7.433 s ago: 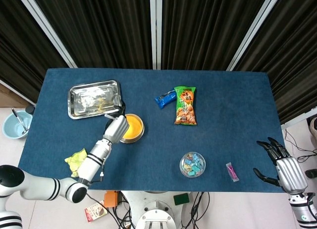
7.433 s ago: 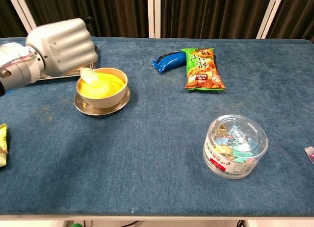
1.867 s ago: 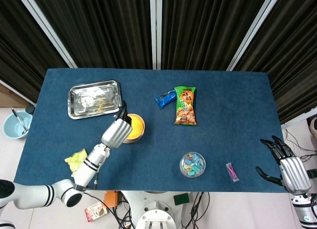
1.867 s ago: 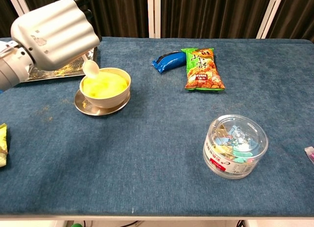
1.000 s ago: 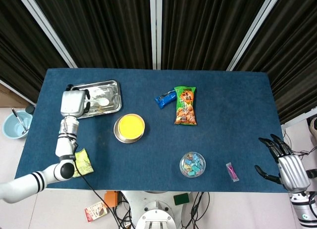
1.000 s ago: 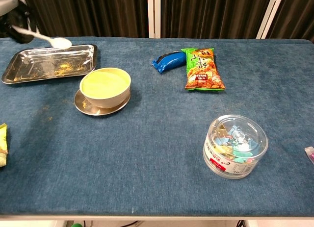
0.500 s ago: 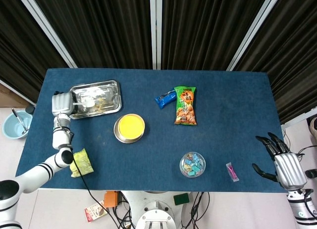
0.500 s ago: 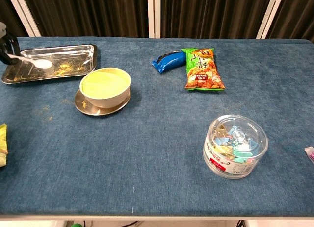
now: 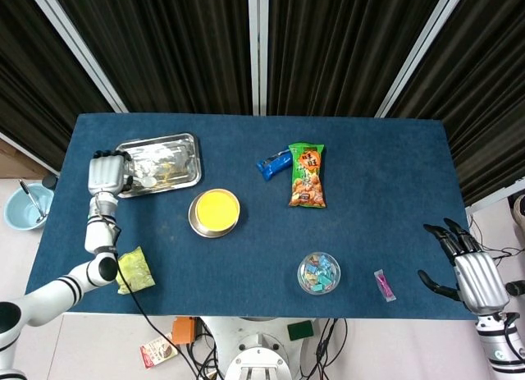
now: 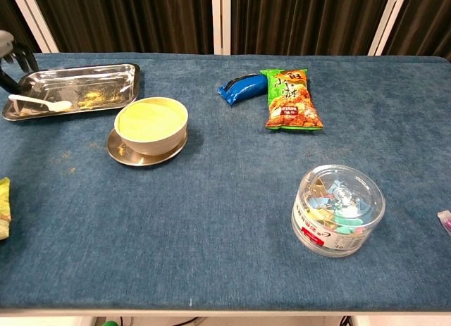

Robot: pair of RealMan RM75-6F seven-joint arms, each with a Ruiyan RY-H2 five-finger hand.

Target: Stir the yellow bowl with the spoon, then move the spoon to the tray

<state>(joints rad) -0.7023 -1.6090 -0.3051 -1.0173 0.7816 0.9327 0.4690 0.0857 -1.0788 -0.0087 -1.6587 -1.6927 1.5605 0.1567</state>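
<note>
The white spoon (image 10: 40, 103) lies flat in the metal tray (image 10: 106, 76), near its left end, and shows as a pale spot (image 9: 145, 181) in the head view. My left hand (image 9: 107, 174) hovers at the tray's (image 9: 176, 140) left edge, its fingers (image 10: 6, 79) apart and just clear of the spoon handle. The yellow bowl (image 9: 215, 211) stands on a metal saucer right of the tray, full of yellow contents (image 10: 149, 119). At the table's near right corner my right hand (image 9: 465, 269) is spread and holds nothing.
A green snack bag (image 9: 307, 175) and a blue packet (image 9: 272, 162) lie mid-table. A clear tub (image 9: 318, 273) of small items and a pink piece (image 9: 384, 285) sit near the front right. A yellow-green wrapper (image 9: 134, 270) lies front left. Off the table's left stands a blue bowl (image 9: 25, 206).
My left hand carried the spoon from the bowl to the tray, lowered it and let go. The spoon now lies in the tray. The right hand stayed put.
</note>
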